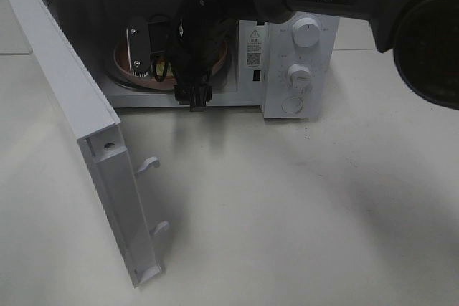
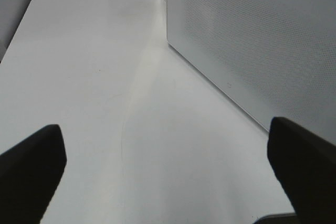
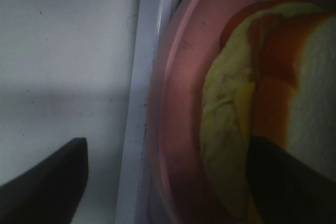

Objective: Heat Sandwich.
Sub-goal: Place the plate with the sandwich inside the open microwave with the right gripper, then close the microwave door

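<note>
1. Currently the sandwich (image 3: 236, 108) lies on the pink plate (image 3: 178, 66) inside the open microwave (image 1: 326, 69). The right wrist view shows yellowish filling, an orange layer and a white bread face.
2. It sits toward one side of the plate, with a band of bare pink between it and the plate's rim.
3. The plate rim is just beside the microwave's front sill (image 3: 139, 103).
4. In the high view the sandwich is mostly hidden behind the arm. Only a small yellow bit shows there.
5. The right tool (image 3: 168, 182) reaches in through the opening with its fingers spread apart and nothing clamped.
6. One finger (image 3: 47, 182) is on the tabletop side of the sill. The other overlaps the sandwich; can't tell if it touches.
7. The door (image 1: 64, 91) is swung wide open at the left of the high view, with two latch hooks (image 1: 147, 165) on its edge.
8. The control panel is right of the cavity, with two knobs (image 1: 307, 32) and a round button below them.
9. The left tool (image 2: 168, 177) has its fingers wide apart and is empty.
10. It hangs over bare tabletop (image 2: 105, 77), near a white dotted panel (image 2: 252, 40) that stands on the tabletop.
</note>
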Robot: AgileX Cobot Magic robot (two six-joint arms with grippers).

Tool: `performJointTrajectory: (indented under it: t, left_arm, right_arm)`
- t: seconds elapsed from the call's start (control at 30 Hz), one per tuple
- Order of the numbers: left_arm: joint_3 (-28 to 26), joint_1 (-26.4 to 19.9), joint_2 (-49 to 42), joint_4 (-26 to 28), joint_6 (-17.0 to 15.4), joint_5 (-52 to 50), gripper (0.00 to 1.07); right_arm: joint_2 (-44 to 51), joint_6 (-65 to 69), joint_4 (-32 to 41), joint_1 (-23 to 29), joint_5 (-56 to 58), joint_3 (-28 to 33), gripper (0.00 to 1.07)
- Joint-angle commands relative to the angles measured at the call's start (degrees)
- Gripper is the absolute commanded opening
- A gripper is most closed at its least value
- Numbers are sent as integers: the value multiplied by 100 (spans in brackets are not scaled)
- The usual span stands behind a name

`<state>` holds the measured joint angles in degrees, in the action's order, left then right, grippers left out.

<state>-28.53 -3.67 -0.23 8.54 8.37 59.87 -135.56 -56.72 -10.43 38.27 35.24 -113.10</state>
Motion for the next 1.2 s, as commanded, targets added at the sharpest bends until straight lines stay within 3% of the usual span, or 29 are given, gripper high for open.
performJointTrajectory:
  t: [0.03, 0.7, 1.2]
  left_arm:
    - [6, 29, -149, 6, -17, -80, 101]
    - [6, 29, -149, 6, -17, -80, 101]
    - [6, 29, -149, 6, -17, -80, 101]
  right_arm:
    - [206, 40, -6, -11, -155, 206, 78]
    - [1507, 321, -235, -11, -1175, 2246, 79]
    - [2418, 1238, -258, -11, -1232, 3317, 79]
